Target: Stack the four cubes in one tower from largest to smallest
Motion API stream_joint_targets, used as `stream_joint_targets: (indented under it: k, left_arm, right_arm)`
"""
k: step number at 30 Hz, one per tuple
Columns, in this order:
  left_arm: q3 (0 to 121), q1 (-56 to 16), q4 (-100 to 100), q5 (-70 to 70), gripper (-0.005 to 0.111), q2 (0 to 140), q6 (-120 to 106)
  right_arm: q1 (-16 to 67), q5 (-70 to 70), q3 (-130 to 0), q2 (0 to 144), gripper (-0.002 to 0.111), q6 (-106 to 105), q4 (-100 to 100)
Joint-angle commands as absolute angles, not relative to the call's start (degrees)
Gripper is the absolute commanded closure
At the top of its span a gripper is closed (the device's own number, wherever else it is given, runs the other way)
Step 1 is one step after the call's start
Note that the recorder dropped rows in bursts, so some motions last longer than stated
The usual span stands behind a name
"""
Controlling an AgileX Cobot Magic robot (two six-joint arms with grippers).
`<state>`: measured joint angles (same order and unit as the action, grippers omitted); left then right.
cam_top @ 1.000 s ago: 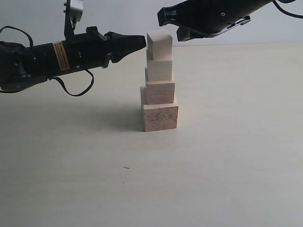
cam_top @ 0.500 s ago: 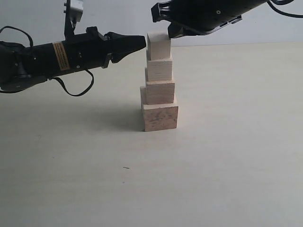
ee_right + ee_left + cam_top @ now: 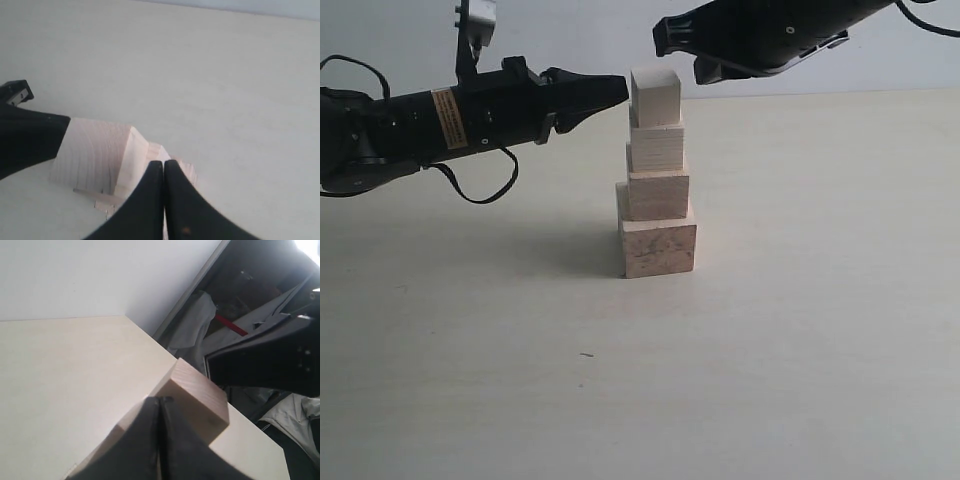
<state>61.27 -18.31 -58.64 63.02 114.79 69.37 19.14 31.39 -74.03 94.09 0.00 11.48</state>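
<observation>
We see the tower standing near the middle of the desk, with its long axis upright. The largest cube is on the desk, then come the second cube and the third cube, and the smallest cube is on top. The flat faces point toward the exterior camera, but the steps are not even; the second cube sits a little to the left on the largest cube.

The left tool lies almost level, with its jaws pressed together and holding nothing; its tip is at the left face of the smallest cube, touching or just beside, we cannot tell which. The right tool is closed and empty too; it hangs above the smallest cube, apart from it.

The desk has open room on every side of the tower. Only the left wrist view shows the desk's edge and grey cloth hanging beyond it; only the right wrist view looks down on the top face of the smallest cube, with lower cubes showing beside the closed tip.
</observation>
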Motion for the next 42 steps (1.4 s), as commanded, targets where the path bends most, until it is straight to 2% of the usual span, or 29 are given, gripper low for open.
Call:
stream_joint_targets:
  k: [1,42]
  left_arm:
    - [61.51,-18.61,-57.96,63.22,0.107,114.63,69.16]
    - [61.51,-18.88,-57.70,63.22,0.107,114.63,68.95]
  right_arm:
    - [19.32,33.41,-74.38,94.13,0.108,-1.18,12.00]
    - [19.32,31.73,-74.38,94.13,0.108,-10.35,21.95]
